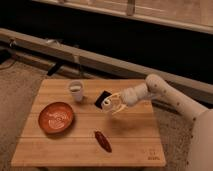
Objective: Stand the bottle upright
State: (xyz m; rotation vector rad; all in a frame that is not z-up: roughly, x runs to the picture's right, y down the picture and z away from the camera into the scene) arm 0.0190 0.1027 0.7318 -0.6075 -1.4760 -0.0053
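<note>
A square wooden worktop (130, 145) is seen from above and in front, set on a carpeted floor before a dark wall with a long rail. A white robot arm (165, 95) is stretched in from the right edge of the view, and its end effector (114, 104) is placed over the middle of the worktop, a little toward the back. The end effector is clenched around the bottle (108, 103), a small translucent yellowish one whose pale round cap is turned toward the cup side, so the bottle is held tilted on its side rather than upright. The bottle is held clear of the wood. A flat black object (101, 96) is seen just behind and beside the bottle. A white cup (76, 91) is stood upright near the back left. An orange-red plate (56, 117) is laid at the left, well apart from the bottle. A dark red-brown elongated object (103, 141) is laid near the front edge.
</note>
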